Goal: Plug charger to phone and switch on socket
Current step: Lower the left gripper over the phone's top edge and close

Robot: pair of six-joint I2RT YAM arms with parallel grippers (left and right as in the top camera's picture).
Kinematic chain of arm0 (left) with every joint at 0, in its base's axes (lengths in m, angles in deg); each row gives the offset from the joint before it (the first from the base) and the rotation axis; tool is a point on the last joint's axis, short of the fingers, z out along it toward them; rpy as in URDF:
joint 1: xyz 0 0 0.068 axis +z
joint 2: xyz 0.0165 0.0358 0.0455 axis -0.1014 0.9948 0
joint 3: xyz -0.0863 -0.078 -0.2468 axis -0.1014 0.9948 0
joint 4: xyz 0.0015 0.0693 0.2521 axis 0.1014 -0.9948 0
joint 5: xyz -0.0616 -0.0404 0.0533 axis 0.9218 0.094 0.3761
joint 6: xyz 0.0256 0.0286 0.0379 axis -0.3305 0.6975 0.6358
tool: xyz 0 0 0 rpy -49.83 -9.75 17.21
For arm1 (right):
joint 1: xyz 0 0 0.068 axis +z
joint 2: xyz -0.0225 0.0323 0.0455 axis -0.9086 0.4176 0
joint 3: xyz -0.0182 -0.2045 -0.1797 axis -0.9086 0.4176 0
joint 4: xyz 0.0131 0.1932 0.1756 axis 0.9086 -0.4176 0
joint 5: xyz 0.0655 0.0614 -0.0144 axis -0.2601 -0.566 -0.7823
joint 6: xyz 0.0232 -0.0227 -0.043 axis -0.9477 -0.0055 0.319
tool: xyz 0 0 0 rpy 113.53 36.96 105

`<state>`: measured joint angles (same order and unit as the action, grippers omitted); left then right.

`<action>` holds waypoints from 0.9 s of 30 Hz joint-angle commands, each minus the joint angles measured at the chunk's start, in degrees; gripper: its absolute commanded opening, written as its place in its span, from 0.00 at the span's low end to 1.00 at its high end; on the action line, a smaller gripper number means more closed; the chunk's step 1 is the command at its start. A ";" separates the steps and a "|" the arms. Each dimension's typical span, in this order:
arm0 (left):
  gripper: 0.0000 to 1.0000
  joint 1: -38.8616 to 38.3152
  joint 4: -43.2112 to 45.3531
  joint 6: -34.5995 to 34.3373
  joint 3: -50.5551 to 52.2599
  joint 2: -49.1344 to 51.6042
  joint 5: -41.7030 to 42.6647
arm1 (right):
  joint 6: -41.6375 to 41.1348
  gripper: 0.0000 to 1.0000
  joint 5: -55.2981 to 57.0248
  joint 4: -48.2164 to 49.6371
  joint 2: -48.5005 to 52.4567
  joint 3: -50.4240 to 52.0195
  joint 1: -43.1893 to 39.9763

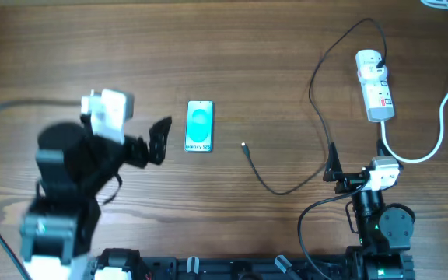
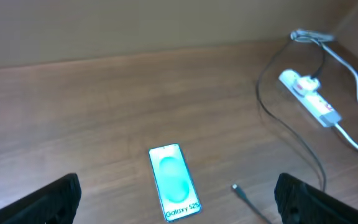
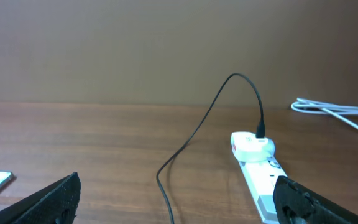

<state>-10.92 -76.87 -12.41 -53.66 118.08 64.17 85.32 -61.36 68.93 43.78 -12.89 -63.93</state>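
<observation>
The phone (image 1: 199, 126) lies flat on the table, teal screen up, "Galaxy" band toward the front. It also shows in the left wrist view (image 2: 174, 182). The charger, a thin black cable (image 1: 317, 70), runs from the socket (image 1: 374, 85) in a long curve. Its pale connector tip (image 1: 243, 145) lies free on the wood just right of the phone. My left gripper (image 1: 160, 140) is open and empty, just left of the phone. My right gripper (image 1: 334, 166) is open and empty, in front of the socket and beside the cable. The socket (image 3: 258, 169) lies ahead of its jaws.
A thick white cord (image 1: 442, 109) trails from the socket along the right side of the table. The wooden table (image 1: 271, 62) fills the view. The arm bases stand at the front edge.
</observation>
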 commanded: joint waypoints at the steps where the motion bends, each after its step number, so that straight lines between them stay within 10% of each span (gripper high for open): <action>1: 1.00 -2.58 -4.94 4.83 -9.14 9.94 0.92 | 0.76 1.00 -0.90 0.09 -0.61 0.07 -0.24; 27: 1.00 -11.26 6.27 4.50 -10.88 50.34 -13.97 | 0.76 1.00 -0.90 0.09 -0.61 0.07 -0.24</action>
<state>-22.01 -71.60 -6.68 -63.76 165.27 55.32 85.32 -61.36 68.93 43.78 -12.89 -63.93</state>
